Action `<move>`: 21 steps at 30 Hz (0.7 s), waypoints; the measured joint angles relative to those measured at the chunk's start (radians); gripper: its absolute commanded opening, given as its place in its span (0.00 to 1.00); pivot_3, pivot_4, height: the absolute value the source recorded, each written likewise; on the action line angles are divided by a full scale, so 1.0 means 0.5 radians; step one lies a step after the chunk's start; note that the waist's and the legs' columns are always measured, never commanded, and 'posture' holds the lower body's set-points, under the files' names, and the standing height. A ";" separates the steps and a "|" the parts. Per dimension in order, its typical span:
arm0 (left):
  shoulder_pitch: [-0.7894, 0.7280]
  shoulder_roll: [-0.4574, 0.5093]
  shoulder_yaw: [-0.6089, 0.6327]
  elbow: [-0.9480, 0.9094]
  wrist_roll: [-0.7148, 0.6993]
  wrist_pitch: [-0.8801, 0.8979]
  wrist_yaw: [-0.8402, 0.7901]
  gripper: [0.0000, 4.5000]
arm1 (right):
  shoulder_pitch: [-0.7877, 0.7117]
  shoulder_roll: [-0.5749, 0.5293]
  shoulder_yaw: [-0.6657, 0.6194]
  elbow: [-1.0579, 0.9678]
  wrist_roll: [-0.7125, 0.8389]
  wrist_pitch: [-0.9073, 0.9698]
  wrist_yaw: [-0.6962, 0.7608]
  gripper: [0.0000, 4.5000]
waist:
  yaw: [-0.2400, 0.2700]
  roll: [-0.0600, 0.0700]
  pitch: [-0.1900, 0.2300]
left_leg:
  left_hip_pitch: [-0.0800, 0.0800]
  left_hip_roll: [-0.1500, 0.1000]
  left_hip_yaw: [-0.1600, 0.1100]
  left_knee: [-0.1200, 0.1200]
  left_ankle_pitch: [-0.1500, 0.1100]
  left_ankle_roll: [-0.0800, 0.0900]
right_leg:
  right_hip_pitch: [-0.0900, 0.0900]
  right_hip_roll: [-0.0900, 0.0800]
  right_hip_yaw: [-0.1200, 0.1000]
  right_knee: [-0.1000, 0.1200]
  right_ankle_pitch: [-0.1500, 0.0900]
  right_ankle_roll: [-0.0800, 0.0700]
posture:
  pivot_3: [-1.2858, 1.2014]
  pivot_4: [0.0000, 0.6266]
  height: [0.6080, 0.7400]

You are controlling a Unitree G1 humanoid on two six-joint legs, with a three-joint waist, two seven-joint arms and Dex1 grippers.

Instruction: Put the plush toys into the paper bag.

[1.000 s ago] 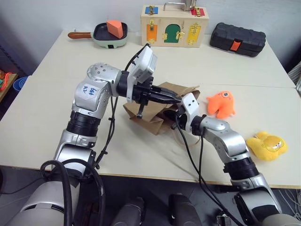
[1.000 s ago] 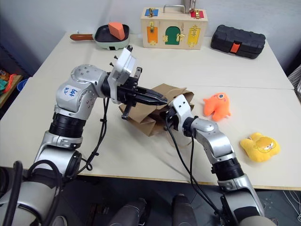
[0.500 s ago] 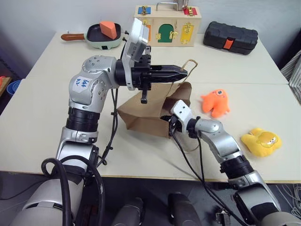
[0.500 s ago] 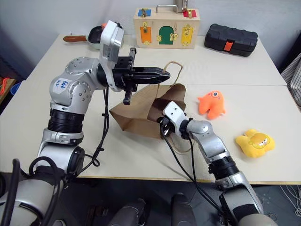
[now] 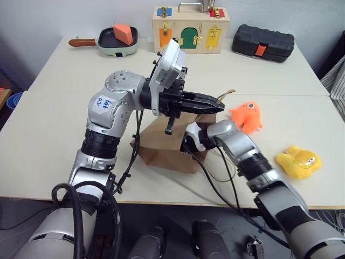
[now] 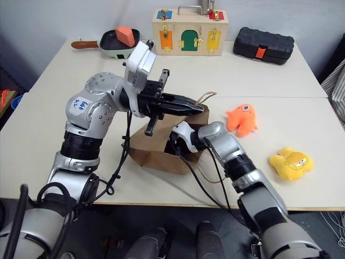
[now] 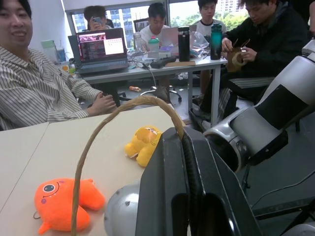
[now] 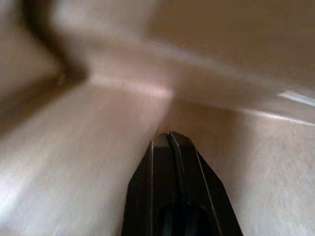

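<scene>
The left gripper (image 5: 218,102), jaws closed, pinches a cord handle (image 7: 113,147) of the brown kraft paper bag (image 5: 161,148) at desk (image 5: 48,124) centre. The right gripper (image 8: 170,142), jaws pressed together, is inside the bag. The orange one-eyed plush (image 5: 245,115) lies at the bag's 2 o'clock, the yellow plush (image 5: 299,162) at 4 o'clock.

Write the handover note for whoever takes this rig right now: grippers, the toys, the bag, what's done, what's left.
Left gripper: jaws shut on a cord handle of the paper bag, holding it raised above the table.
Right gripper: jaws shut, pushed inside the bag's mouth, brown paper all around it; no toy in it.
Orange plush toy: on the table just beyond the bag on the robot's right side, untouched.
Yellow plush toy: on the table further right, near the front edge.
Done: bag lifted by its handle, mouth being spread.
Left: get the bag standing open, then pick up both toys and drop them in.
</scene>
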 measured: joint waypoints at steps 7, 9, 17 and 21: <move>-0.007 0.018 0.030 0.000 0.000 -0.003 0.063 0.00 | -0.094 0.166 -0.159 0.322 -0.113 -0.220 -0.559 0.01 | -0.006 0.003 -0.002 | 0.006 0.000 0.000 0.001 0.000 0.000 | 0.000 0.000 0.000 0.012 0.002 -0.003 | 0.52 0.24 1.00; -0.030 0.029 0.052 0.024 0.000 -0.013 0.086 0.00 | -0.087 0.170 -0.159 0.328 -0.175 -0.293 -0.673 0.01 | -0.001 0.003 -0.003 | 0.006 -0.001 0.000 0.003 0.000 0.000 | 0.001 0.000 0.000 0.012 0.002 -0.003 | 0.52 0.24 1.00; -0.185 0.021 0.139 0.319 0.047 -0.224 0.222 0.00 | -0.052 0.178 -0.137 0.327 -0.491 -0.478 -1.250 0.01 | -0.001 0.003 -0.003 | 0.006 -0.001 0.000 0.003 0.000 -0.001 | -0.002 0.000 0.001 0.016 0.002 -0.003 | 0.52 0.24 1.00; -0.185 0.008 0.146 0.364 0.048 -0.261 0.222 0.00 | -0.053 0.297 -0.272 0.322 -0.341 -0.350 -1.140 0.01 | -0.030 0.003 -0.003 | 0.006 0.000 -0.001 0.002 -0.001 -0.002 | -0.002 0.000 0.001 0.017 0.002 -0.003 | 0.52 0.24 1.00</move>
